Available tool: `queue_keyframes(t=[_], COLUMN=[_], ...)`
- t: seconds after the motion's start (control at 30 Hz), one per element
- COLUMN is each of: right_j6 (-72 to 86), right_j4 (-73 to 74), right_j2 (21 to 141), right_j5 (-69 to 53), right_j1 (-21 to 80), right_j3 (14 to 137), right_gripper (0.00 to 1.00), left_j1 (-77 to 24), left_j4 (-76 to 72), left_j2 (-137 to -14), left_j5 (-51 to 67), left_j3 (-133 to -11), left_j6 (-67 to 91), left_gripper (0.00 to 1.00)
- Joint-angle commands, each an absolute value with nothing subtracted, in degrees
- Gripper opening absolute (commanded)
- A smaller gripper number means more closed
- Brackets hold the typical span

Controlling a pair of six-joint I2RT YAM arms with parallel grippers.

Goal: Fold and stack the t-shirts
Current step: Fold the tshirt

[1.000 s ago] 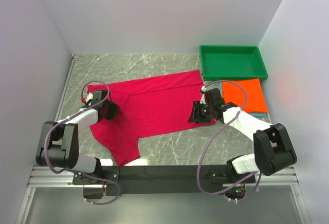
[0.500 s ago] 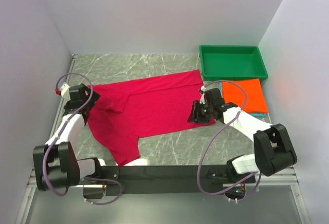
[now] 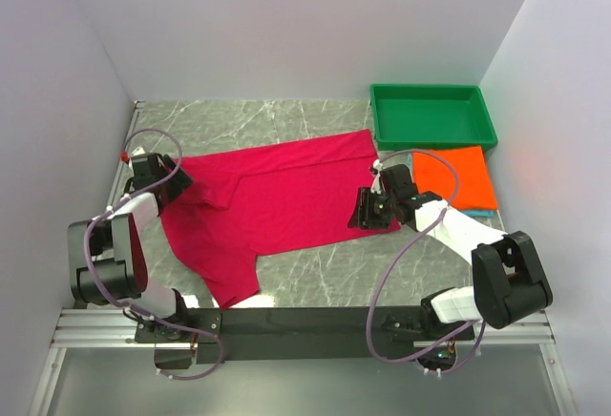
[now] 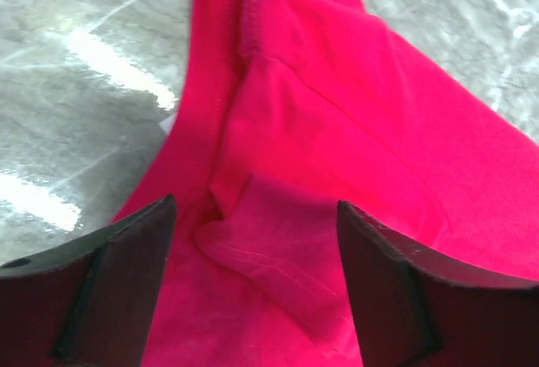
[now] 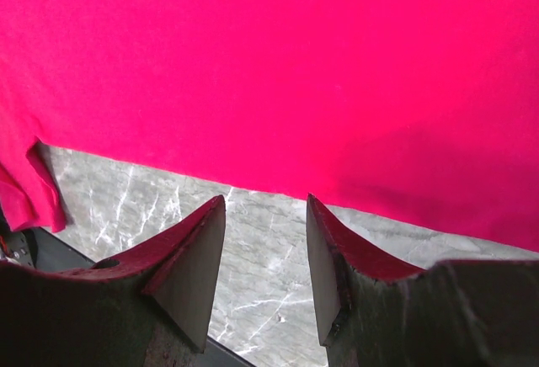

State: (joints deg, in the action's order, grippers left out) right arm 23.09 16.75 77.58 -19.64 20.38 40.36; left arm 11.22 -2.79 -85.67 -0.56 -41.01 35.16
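From above, the crimson-pink shirt (image 3: 286,201) lay spread mid-frame, left gripper (image 3: 179,192) at its left edge, right gripper (image 3: 365,211) at its right (folded orange shirt (image 3: 456,176) beyond). Left wrist: fingers (image 4: 109,291) wide over rumpled cloth. Right wrist: fingers (image 5: 189,266) narrowly parted, holding nothing, just below the hem

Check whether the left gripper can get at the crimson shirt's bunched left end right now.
Probably yes: the left gripper hangs open directly over the crimson shirt, with only bare cloth showing between its fingers.

crimson-pink t-shirt (image 3: 286,201) | orange t-shirt (image 3: 474,182) | green tray (image 3: 434,116) | grey marbled table (image 3: 248,120) (white veins)
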Motion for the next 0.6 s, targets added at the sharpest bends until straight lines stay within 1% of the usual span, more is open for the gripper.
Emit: queue_keyframes(t=[0.0,0.1,0.17,0.37,0.57], right_j6=[22.59,22.50,22.59,22.59,22.67], right_j4=[15.12,15.03,15.03,15.03,15.03], right_j2=[75.50,75.50,75.32,74.71,74.27], right_j5=[-20.13,-20.21,-20.04,-19.95,-19.95], right_j1=[20.57,20.57,20.65,20.57,20.65], right_j3=[39.81,39.81,39.73,39.55,39.20], right_gripper=[0.50,0.50,0.50,0.50,0.50], left_j1=[11.34,11.34,11.34,11.25,11.34], left_j4=[-4.14,-1.76,-0.54,-0.53,-4.39], left_j2=[-83.32,-82.35,-82.27,-84.11,-85.96], left_j5=[2.37,3.16,3.43,1.85,3.86], left_j3=[-42.89,-42.89,-42.72,-42.36,-42.80], left_j6=[34.27,35.06,35.60,34.10,31.47], left_gripper=[0.76,0.68,0.66,0.72,0.72])
